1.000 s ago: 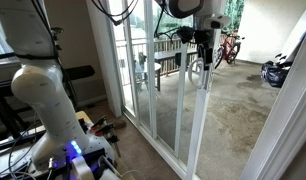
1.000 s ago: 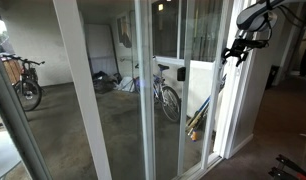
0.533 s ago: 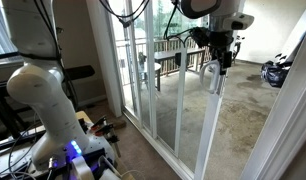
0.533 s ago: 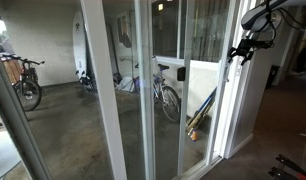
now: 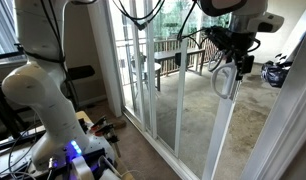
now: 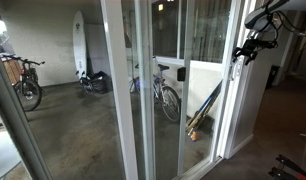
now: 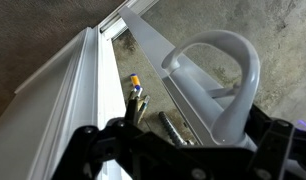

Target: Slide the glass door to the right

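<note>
Looking at the glass door (image 5: 221,125), I see a tall clear panel in a slim white frame, with a rounded white loop handle (image 7: 231,75) on its stile. The gripper (image 5: 236,68) hangs at this handle, and its fingers (image 7: 283,140) are spread wide around the loop, not clamped on it.
</note>
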